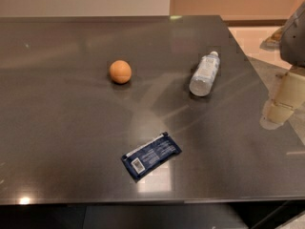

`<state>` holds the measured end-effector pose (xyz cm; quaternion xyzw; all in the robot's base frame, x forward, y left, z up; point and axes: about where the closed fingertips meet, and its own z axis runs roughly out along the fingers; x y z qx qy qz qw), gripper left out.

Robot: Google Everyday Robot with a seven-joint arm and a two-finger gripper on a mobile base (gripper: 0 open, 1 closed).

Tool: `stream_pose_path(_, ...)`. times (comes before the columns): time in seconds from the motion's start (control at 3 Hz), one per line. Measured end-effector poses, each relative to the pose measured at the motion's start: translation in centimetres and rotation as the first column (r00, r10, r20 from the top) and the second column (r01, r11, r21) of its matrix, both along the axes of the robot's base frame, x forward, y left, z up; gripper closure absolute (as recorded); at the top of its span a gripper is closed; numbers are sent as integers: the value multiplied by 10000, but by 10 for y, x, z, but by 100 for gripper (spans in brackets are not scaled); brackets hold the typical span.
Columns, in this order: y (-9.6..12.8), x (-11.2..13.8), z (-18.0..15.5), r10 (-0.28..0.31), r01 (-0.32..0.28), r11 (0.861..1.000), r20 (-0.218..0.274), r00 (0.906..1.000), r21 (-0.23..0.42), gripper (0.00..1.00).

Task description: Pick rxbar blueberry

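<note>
The rxbar blueberry (151, 156) lies flat on the dark grey table (71, 128) near the front edge, slightly right of centre. It is a dark navy wrapper with a white barcode patch at its lower left end and a white strip along its upper edge, turned diagonally. My gripper (282, 105) is at the far right of the view, pale cream below a grey arm part, over the table's right edge. It is well to the right of the bar and higher in the view, apart from it and holding nothing that I can see.
A clear plastic water bottle (205, 73) lies on its side at the right back of the table. An orange ball-like fruit (120, 71) sits left of it. The table's front edge runs just below the bar. Pale floor shows beyond the right edge.
</note>
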<state>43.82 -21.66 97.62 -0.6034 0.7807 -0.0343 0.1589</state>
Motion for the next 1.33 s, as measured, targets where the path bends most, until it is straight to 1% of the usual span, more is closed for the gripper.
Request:
stream_pose_path(0.33,3,2,1,57,-57,10000,-4,10000,36,0)
stream_pose_path(0.67,25,3,-6,628,-622,9977,-212,9978,284,0)
stream_pose_path(1.0,56,2,-18,1460,-1440,9881,-349,9887,549,0)
stream_pose_path(1.33,92,-4,-33,2410,-2388,9691,-314,9700,622,0)
